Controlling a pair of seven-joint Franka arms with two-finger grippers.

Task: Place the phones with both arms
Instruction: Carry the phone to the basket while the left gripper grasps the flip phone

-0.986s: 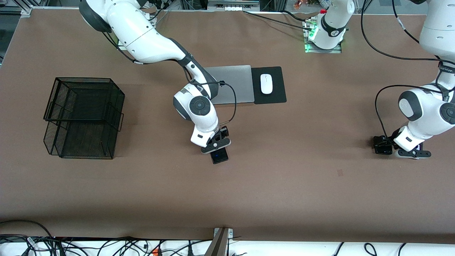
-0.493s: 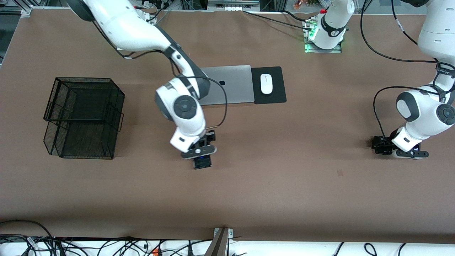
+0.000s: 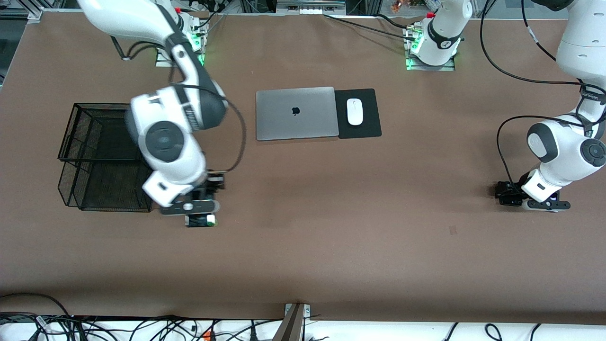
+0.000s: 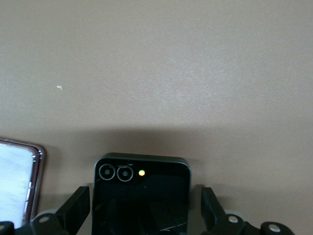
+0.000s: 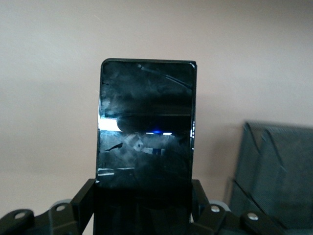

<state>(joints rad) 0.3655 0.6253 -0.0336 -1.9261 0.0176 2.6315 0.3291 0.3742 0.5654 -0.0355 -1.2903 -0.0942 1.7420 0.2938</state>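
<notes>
Right wrist view, item one: long black phone (image 5: 146,127), a slim slab clamped at its lower end between the two fingers of the right gripper (image 5: 143,205), most of its length standing out past the fingertips. In the front view this gripper (image 3: 198,217) hangs over bare table (image 3: 331,246) just beside the black mesh organizer (image 3: 111,156), with only a stub of the phone (image 3: 200,220) showing below the fingers.

Item two: small square black phone (image 4: 141,188), twin lenses and a lit dot near its top edge, lying flat on the table between the wide-open fingers (image 4: 74,208) of the left gripper (image 4: 142,215); neither finger touches it. Item three: lilac-white phone (image 4: 17,183), just outside one finger, only its edge in frame. In the front view the left gripper (image 3: 544,202) sits low at the left arm's end of the table.

Hazards, as judged: the grip on so short a part of the long phone may let it pivot or slip; its free end could catch the organizer's wire rim. When the left fingers close, the outer one may nudge the lilac-white phone.

Markings: apple logo on the closed silver laptop (image 3: 296,112), beside a white mouse (image 3: 354,112) on a black pad (image 3: 358,113). No legible writing elsewhere.
</notes>
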